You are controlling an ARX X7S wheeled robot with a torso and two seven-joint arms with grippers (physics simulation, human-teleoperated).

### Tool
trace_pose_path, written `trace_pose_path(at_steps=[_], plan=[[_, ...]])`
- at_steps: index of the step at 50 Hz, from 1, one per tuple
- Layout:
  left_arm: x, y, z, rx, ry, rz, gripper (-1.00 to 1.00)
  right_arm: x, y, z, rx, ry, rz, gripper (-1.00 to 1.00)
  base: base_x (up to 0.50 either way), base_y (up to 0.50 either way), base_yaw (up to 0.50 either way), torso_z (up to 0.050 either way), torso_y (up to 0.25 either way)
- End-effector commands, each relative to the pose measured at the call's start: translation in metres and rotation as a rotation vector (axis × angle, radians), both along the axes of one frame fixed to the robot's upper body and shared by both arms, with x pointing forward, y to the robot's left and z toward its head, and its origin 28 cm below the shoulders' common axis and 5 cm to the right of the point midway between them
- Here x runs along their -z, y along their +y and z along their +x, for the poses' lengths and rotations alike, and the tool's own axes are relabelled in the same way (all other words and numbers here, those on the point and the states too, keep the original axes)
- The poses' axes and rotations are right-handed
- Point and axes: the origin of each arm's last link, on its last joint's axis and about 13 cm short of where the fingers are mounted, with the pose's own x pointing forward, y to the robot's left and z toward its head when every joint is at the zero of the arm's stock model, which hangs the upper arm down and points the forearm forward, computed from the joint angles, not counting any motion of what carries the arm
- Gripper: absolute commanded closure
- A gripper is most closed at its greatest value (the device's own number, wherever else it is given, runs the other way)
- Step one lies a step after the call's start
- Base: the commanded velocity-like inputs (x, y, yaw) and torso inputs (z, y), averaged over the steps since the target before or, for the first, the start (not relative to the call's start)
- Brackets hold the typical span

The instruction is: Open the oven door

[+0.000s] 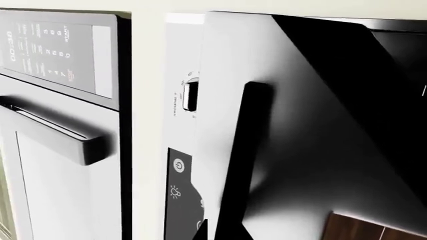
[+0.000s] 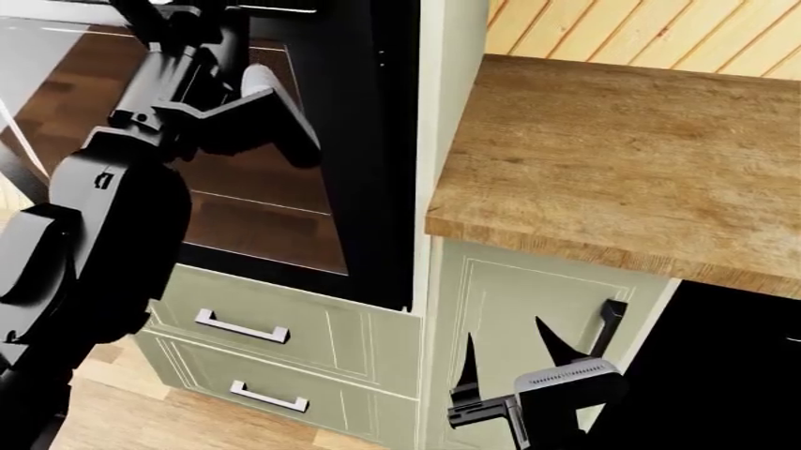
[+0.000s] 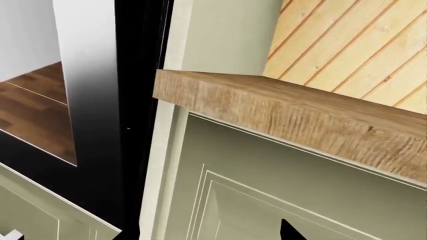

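Step in hand: pulling the oven door (image 2: 269,220) down and open with the left arm.

- Door sits far left in the head view, above 2 pale green drawers (image 2: 300,352) and left of the wooden countertop (image 2: 601,159). Its dark glass reflects the wood floor.
- Left wrist view: the door's handle (image 1: 248,150) reads as a dark bar, and the door leans away from the control panel (image 1: 181,200) with a wedge-shaped gap. Judged: partly open, hinged along its low edge.
- Left gripper (image 2: 219,89) is up against the door's upper part, beside a grey bar (image 2: 278,111) that I take for the handle. Cannot tell whether its fingers are closed on the bar; the arm hides them.
- Right gripper (image 2: 513,361) hangs low and near, in front of the cabinet door (image 2: 526,300), fingers spread, holding nothing.

Doing it well: keep hold near the middle of the handle and follow an arc out and down about the low hinge. A straight pull would likely slip off. Keep the left forearm clear of the swinging door, and the right arm parked.

Orientation: the door's long axis runs left to right, with the handle parallel to it. The glass faces near, toward the robot, and is tipped slightly downward.
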Motion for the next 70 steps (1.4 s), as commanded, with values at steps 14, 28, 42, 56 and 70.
trace_pose_path(at_steps=[14, 28, 42, 56, 70], plan=[[-0.018, -0.016, -0.037, 0.092, -0.204, -0.006, 1.0, 0.0, 0.0, -0.001, 0.002, -0.001, -0.003, -1.0, 0.0, 0.0, 0.0, 0.001, 0.004], [-0.013, -0.012, -0.05, 0.089, -0.193, 0.004, 1.0, 0.0, 0.0, 0.0, 0.002, 0.0, -0.002, -1.0, 0.0, 0.0, 0.0, 0.001, 0.004], [-0.005, -0.009, -0.068, 0.091, -0.168, 0.017, 1.0, -0.003, 0.001, -0.002, 0.001, -0.004, -0.006, -1.0, 0.0, 0.0, 0.0, 0.001, 0.003], [0.011, -0.003, -0.078, 0.078, -0.142, 0.021, 1.0, -0.002, 0.001, -0.002, 0.0, -0.005, -0.007, -1.0, 0.0, 0.0, 0.0, 0.001, 0.004], [0.018, 0.0, -0.089, 0.072, -0.145, 0.01, 1.0, -0.001, 0.0, -0.001, 0.0, -0.006, -0.005, -1.0, 0.0, 0.0, 0.0, 0.001, 0.003]])
